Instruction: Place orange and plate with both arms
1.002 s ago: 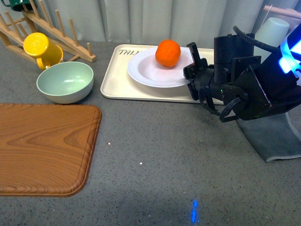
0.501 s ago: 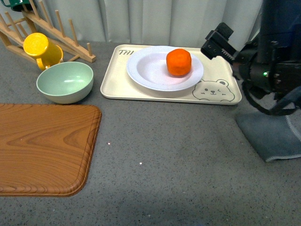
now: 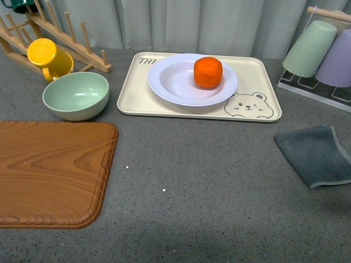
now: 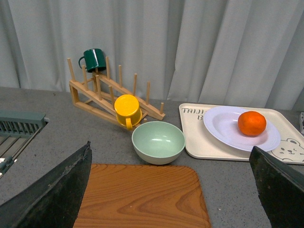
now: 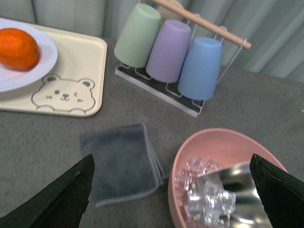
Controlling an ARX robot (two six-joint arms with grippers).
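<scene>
The orange (image 3: pixel 208 72) sits in the plate (image 3: pixel 175 82), right of its centre; the plate rests on the bear tray (image 3: pixel 249 112). The orange is round, with no clear long axis, and its stem mark is too small to tell. Both grippers' fingers are spread apart, holding nothing.

plate (image 3: pixel 175 85) — glossy | orange (image 3: pixel 208 72) — dimpled | board (image 3: pixel 49 170) — wood | cloth (image 3: pixel 317 154) — matt

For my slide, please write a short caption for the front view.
Mandarin resting in a lavender-white plate on the cream bear tray, beside a mint-green bowl.
</scene>
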